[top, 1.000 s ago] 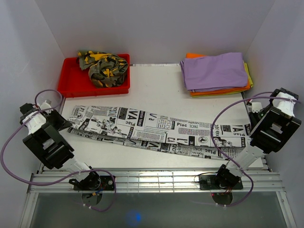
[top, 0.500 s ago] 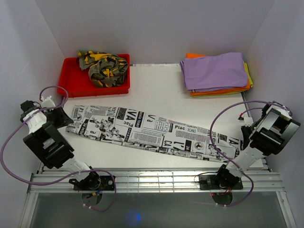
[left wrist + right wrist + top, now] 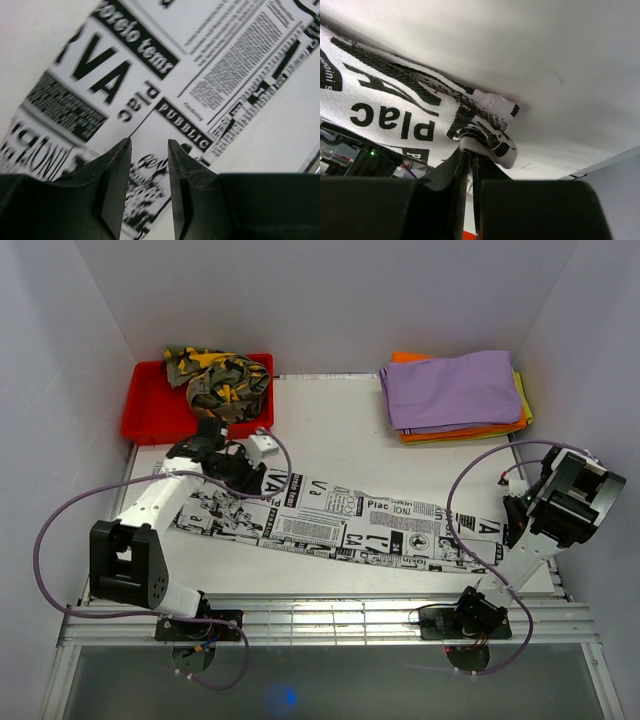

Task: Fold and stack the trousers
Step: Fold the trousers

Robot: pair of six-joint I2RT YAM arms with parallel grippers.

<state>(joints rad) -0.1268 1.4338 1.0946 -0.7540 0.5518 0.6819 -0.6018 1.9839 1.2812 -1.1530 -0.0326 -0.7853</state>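
Observation:
The white newspaper-print trousers [image 3: 380,525] lie stretched in a long band across the table, left to right. My left gripper [image 3: 240,475] hovers over their left part. In the left wrist view it [image 3: 149,146] is open, with the printed cloth [image 3: 150,60] flat below it and nothing between its fingers. My right gripper [image 3: 512,525] sits at the band's right end. In the right wrist view it [image 3: 470,157] is shut on a bunched hem of the trousers [image 3: 485,137]. The camouflage trousers [image 3: 218,380] lie crumpled in the red tray [image 3: 150,425].
A stack of folded cloths [image 3: 455,390], purple on top with orange and yellow beneath, sits at the back right. The red tray stands at the back left, close behind my left arm. White walls close in on both sides.
My left gripper let go of the trousers' left end, opened, and swung from the left edge inward over the cloth. The right gripper lowered its end, and the band now lies flatter.

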